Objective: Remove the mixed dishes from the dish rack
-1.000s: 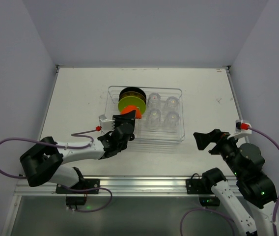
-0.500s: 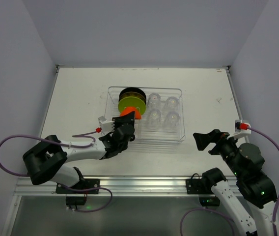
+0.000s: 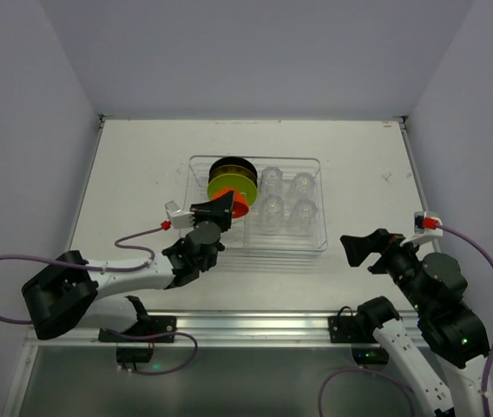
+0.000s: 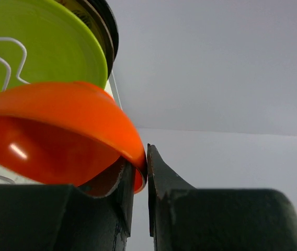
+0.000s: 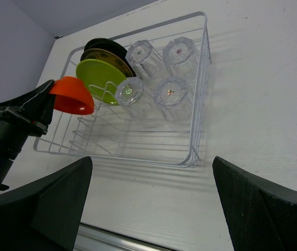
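At the left end of the dish rack (image 3: 321, 208), the left gripper (image 3: 222, 207) has its jaws closed on the rim of the orange-red bowl (image 3: 234, 201). The left wrist view says it plainly: one finger inside the bowl (image 4: 59, 136), one outside, the thin lip squeezed between them with barely a gap. The bowl sits tilted on its edge just in front of the yellow-green plate (image 3: 232, 182), and the black plate (image 3: 229, 163) stands behind that. Whether the bowl is free of the rack's ridges, I cannot tell from these angles.

Over on the right, the right gripper (image 3: 364, 245) hangs above the table (image 3: 142, 174) near the rack's near right corner, jaws spread wide and holding nothing. The four clear tumblers (image 3: 303, 183) wait in the rack's right half, untouched.

How will this bowl handle? It looks light and stiff, so weight should be no trouble, but that glossy finish reads slippery. A pinch on the rim puts nearly the whole bowl off to one side of the fingers, so it could pivot or slide in the grip if the arm swings fast. The rim is the sensible hold all the same, since the body looks too wide and round for these jaws. It stands so close to the green plate that it wants lifting up and away from it.
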